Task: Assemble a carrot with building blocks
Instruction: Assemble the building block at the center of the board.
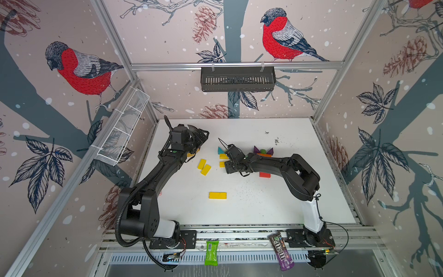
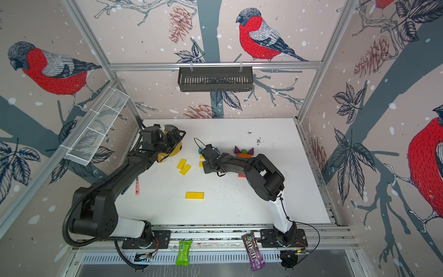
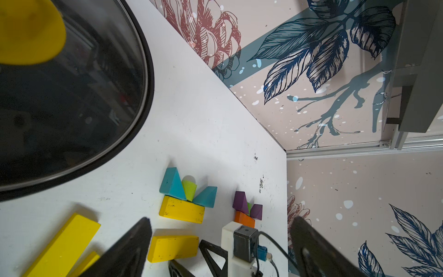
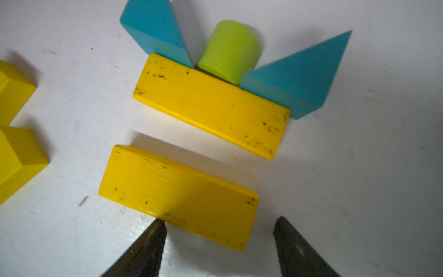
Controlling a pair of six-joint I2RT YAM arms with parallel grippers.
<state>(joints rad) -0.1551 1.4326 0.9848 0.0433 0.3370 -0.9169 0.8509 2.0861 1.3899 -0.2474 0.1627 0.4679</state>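
Clearly nearer, the right claw (image 4: 220, 221), spread and empty, is hovering at the loose yellow bar (image 4: 177, 191) lying flat on the surface (image 4: 359, 167), its long axis running nearly along the claw's closing line.

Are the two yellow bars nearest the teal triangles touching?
Apart. Right wrist view shows bare table between the nearer bar and the triangle-side bar.
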